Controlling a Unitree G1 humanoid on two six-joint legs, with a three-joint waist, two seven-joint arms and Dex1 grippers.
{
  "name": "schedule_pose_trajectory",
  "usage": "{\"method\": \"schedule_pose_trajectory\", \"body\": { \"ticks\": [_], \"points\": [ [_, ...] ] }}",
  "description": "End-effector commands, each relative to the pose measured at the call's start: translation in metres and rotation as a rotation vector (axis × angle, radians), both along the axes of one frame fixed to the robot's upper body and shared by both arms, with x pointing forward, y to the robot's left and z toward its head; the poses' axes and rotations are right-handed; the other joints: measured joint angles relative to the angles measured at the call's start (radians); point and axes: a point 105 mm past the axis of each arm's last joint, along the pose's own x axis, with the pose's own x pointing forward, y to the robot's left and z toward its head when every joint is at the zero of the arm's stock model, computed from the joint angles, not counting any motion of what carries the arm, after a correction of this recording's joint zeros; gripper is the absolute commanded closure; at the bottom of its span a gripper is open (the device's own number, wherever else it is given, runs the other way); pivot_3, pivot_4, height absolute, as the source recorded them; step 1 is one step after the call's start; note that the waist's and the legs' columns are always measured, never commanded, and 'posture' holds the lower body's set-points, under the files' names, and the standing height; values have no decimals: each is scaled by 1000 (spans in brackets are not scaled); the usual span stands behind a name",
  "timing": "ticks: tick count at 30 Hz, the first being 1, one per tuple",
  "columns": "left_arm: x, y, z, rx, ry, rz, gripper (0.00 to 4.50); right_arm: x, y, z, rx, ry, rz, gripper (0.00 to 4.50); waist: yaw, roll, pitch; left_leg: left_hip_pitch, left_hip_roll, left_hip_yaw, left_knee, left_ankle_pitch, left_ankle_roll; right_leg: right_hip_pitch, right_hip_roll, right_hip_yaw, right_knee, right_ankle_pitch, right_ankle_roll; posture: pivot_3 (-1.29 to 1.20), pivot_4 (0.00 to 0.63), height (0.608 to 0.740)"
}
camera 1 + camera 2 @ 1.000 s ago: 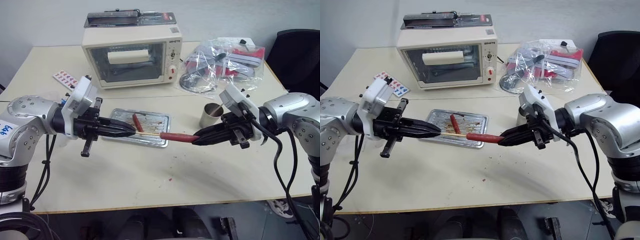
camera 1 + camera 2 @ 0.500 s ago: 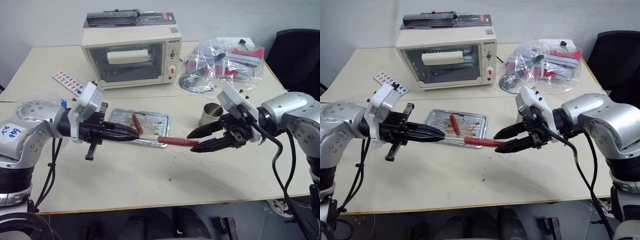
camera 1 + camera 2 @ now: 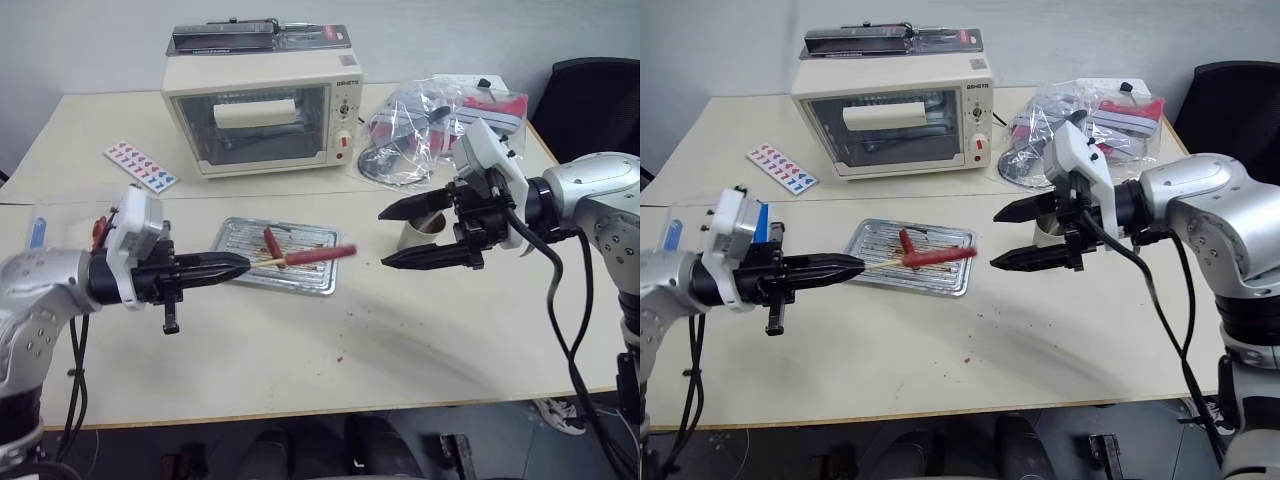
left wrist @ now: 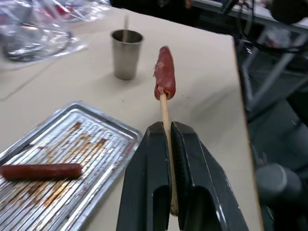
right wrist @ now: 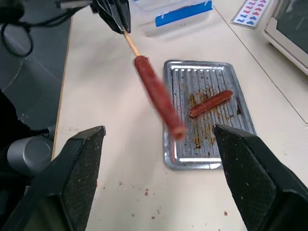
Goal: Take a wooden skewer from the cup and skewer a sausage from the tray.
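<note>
Left eye view shows the left end effector (image 3: 235, 266) clamped tight on the wooden skewer (image 3: 268, 261), which runs out level toward the robot's right with the sausage (image 3: 320, 254) impaled on its far end, held in the air above the tray (image 3: 325, 283). In the left wrist view the two black fingers (image 4: 185, 159) pinch the stick along its near part, and the sausage sits on the tip with the cup (image 4: 126, 54) standing on the table (image 3: 400, 340) beyond it. A second sausage (image 3: 270, 243) lies on the ribbed, grease-stained bottom of the tray, near its rear left part, apart from the skewered one. The right end effector (image 3: 383, 238) hovers to the right of the tray with its fingers spread wide and nothing between them; its tips point toward the free end of the skewered sausage but stand clear of it. The cup stands on the table just behind the right end effector, partly covered by it. At the back of the table stands a cream toaster oven (image 3: 262, 110), with a crumpled clear plastic bag (image 3: 445, 125) holding red and silver items to its right and a card printed with red and blue shapes (image 3: 140, 165) to its left. A clear plastic box with blue clips (image 5: 173, 12) sits near the left arm.
</note>
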Motion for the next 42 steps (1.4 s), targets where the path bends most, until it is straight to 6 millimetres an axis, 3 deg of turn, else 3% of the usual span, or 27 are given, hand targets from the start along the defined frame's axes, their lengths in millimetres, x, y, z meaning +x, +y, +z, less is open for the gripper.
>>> {"method": "schedule_pose_trajectory", "body": {
  "ticks": [1,6,11,19,23,29,32,37,42],
  "points": [
    [-1,13,11,-33,-107,189,4500,-8,6,17,59,-47,18,45,2,0,0,0,0,0,0,0,0,0,0,0,0,0,0,0,150,740],
    [7,79,4,-86,-220,748,4500,-7,21,18,115,-89,11,45,4,-1,-1,0,0,0,1,0,0,1,0,0,0,0,0,0,150,740],
    [3,139,-3,-101,-256,1150,4500,-9,27,19,142,-91,28,45,4,-1,-1,0,0,0,1,0,0,0,0,0,0,0,0,0,150,740],
    [6,185,-27,-113,-165,1428,4500,-7,30,20,154,-98,33,45,21,-2,-1,0,0,0,1,0,0,0,0,0,0,0,0,0,150,740],
    [19,185,-39,-150,-104,1436,4500,-7,31,20,158,-98,27,45,25,-3,-2,0,-1,0,1,0,0,1,0,-1,0,0,0,0,150,740],
    [32,189,-42,-148,-74,1439,4500,-6,30,21,162,-104,22,45,25,-4,-2,0,-1,0,1,0,0,0,0,-1,0,0,0,0,150,740],
    [31,195,-36,-155,-93,1452,3798,-5,30,21,167,-106,16,0,21,-4,-2,0,0,0,1,0,-1,0,0,-1,0,0,0,0,150,740],
    [2,194,-2,-153,-185,1345,2784,-3,29,21,176,-110,5,0,16,-4,-2,0,0,0,0,0,-1,0,0,-1,0,0,0,0,150,740],
    [-45,195,16,-101,-193,1269,2784,0,29,21,181,-107,2,0,13,-4,-2,0,0,0,-1,-1,-1,0,0,-1,-2,0,0,0,150,740]
  ]
}}
